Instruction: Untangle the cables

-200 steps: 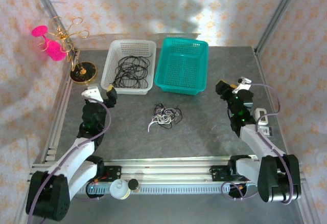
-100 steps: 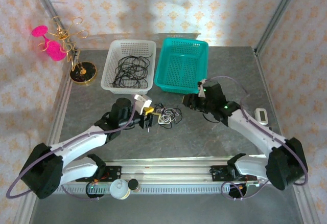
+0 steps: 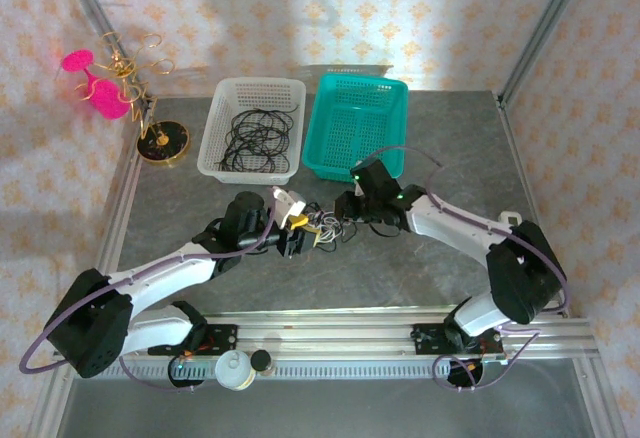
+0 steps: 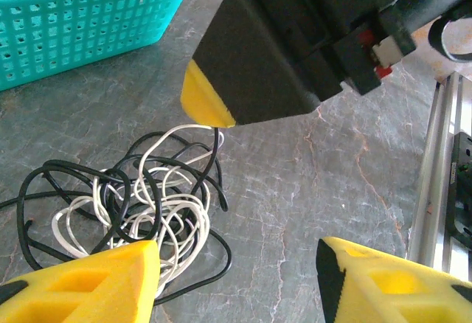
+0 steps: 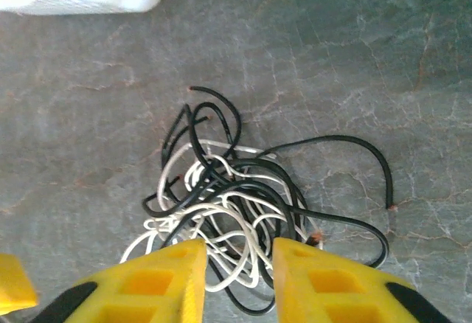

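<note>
We have brought both arms in to the cables. Left gripper stands wide, empty; right gripper has narrowed over strands, not yet clamped. Separation follows.

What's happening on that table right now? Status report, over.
Left gripper open, beside the cables. Right gripper fingers narrow but apart, straddling them. Black and white strands tangled. Grippers crowd close; teal basket stands apart.
</note>
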Controlling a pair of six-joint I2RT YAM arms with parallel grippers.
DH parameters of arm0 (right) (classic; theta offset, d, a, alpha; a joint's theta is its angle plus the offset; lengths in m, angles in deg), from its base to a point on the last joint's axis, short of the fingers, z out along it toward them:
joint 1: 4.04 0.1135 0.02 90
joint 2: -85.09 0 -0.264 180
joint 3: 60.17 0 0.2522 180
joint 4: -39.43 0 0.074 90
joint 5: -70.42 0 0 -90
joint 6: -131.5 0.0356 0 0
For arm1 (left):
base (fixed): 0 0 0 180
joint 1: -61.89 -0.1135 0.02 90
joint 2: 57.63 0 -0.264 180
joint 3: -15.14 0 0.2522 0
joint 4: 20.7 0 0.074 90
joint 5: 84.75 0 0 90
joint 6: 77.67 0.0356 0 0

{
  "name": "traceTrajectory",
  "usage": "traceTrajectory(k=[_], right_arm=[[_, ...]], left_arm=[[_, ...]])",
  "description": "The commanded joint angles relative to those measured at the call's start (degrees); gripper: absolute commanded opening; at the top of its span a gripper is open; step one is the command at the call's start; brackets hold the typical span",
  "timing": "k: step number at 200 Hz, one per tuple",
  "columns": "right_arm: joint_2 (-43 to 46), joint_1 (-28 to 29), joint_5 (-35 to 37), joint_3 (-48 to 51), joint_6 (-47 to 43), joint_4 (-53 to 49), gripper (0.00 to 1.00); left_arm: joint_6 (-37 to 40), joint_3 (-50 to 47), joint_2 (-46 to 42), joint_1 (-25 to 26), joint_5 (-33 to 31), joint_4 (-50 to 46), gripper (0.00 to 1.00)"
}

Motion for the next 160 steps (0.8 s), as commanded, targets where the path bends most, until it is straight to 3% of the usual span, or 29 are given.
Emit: traceTrajectory(k=[1,28,50,86,124,160], right_arm=[[-0.28,0.19,5.20,-2.15,-1.39,-2.37,0.26],[0.28,0.32,8.18,-2.26,-1.20,-3.69,0.24],[1.65,0.58,9.00,-2.79,-0.97,-4.97,0.34],[5.66,0.67,7.26,-3.48,-0.94,-8.91,0.38],[6.92,0.59,10.90,-2.72,-0.45,-11.50,0.46],[3.38,0.41,6.32,-2.94,0.62,-7.37,0.47]], left_arm=[[1.33,0.98,-1.16,0.46,0.79,2.02,0.59],[0.87,0.58,-1.11,0.43,0.92,3.23,0.60],[0.49,0.67,-0.79,0.45,1.13,3.72,0.60],[0.62,0.67,-1.27,0.50,1.23,3.37,0.60],[0.48,0.53,-0.78,0.47,2.04,4.45,0.60],[1.23,1.35,-0.40,0.45,1.82,3.55,0.61]])
